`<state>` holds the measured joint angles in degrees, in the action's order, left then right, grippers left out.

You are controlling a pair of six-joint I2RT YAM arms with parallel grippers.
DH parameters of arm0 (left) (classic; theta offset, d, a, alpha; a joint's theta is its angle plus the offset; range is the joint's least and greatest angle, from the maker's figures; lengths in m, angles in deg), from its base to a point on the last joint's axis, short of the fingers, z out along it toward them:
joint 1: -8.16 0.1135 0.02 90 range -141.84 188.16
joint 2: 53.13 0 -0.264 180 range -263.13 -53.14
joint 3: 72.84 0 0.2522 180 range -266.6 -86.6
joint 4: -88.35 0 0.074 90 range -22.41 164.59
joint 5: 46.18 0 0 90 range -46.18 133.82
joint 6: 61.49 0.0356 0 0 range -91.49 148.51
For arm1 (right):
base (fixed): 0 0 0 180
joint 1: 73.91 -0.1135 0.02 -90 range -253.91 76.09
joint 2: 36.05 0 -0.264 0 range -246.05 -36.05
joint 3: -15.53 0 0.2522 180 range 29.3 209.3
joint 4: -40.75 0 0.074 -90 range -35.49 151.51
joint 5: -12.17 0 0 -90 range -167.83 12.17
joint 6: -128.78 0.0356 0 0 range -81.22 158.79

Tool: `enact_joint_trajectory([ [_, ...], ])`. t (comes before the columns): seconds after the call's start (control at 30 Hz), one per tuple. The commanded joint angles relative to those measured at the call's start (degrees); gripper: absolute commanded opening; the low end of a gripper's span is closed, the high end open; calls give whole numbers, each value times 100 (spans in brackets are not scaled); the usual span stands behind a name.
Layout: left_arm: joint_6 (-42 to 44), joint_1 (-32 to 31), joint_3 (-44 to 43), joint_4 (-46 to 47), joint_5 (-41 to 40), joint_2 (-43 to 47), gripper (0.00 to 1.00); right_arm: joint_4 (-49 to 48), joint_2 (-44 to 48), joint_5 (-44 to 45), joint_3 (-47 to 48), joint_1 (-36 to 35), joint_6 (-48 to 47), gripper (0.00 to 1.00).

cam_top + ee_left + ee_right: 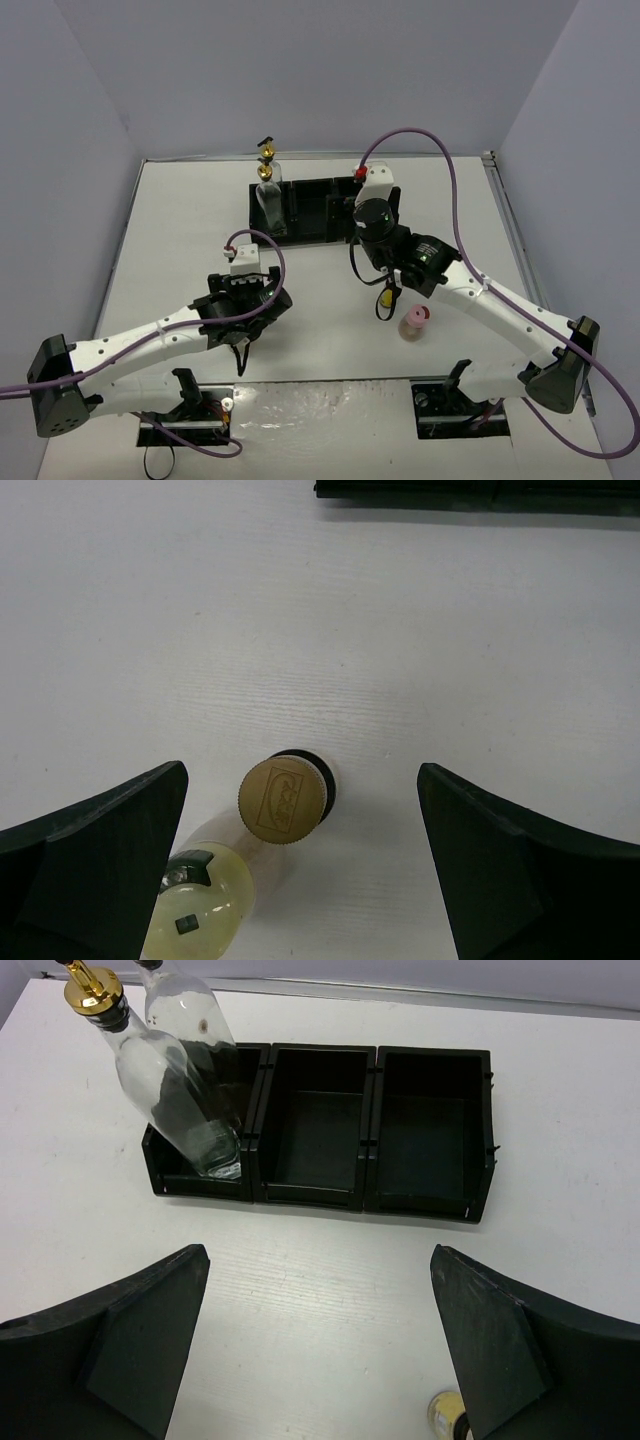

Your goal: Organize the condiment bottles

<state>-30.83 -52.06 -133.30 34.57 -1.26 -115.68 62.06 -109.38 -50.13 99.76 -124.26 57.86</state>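
Left end effector (302, 772): fingers apart, holding nothing. A gold-capped bottle (285, 800) stands between them, nearer the left finger. A pale jar (200, 905) sits just beside that finger. In the top view the arm hides both.

Right end effector (318, 1252): fingers apart, empty. A yellow-capped bottle (446, 1415) sits by its right finger. Ahead, two tall glass bottles (175, 1090) lean in the left compartment of the black tray (430, 1210).

Only the top view shows the pink jar (414, 322) on the surface (180, 220).
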Motion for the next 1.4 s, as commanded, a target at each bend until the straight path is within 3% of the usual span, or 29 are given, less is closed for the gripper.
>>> enact_joint_trajectory([
  [0.0,-377,-24,-50,209,-220,-122,97,-237,223,222,-54,-50,66,90],
  [0.37,-598,-24,47,239,-238,-346,96,-237,293,253,-176,-45,114,85],
  [0.73,-710,-24,38,249,-238,-532,84,-228,363,306,-261,-45,131,85],
  [0.87,-696,-24,-5,252,-238,-574,72,-237,355,320,-290,-45,123,85],
  [1.07,-693,-18,-32,191,-238,-581,47,-237,357,332,-314,-48,141,85],
  [1.2,-701,-15,-23,171,-220,-566,39,-236,372,333,-305,-45,141,85],
  [1.37,-684,-15,-15,205,-203,-575,17,-237,372,340,-314,-45,141,85],
])
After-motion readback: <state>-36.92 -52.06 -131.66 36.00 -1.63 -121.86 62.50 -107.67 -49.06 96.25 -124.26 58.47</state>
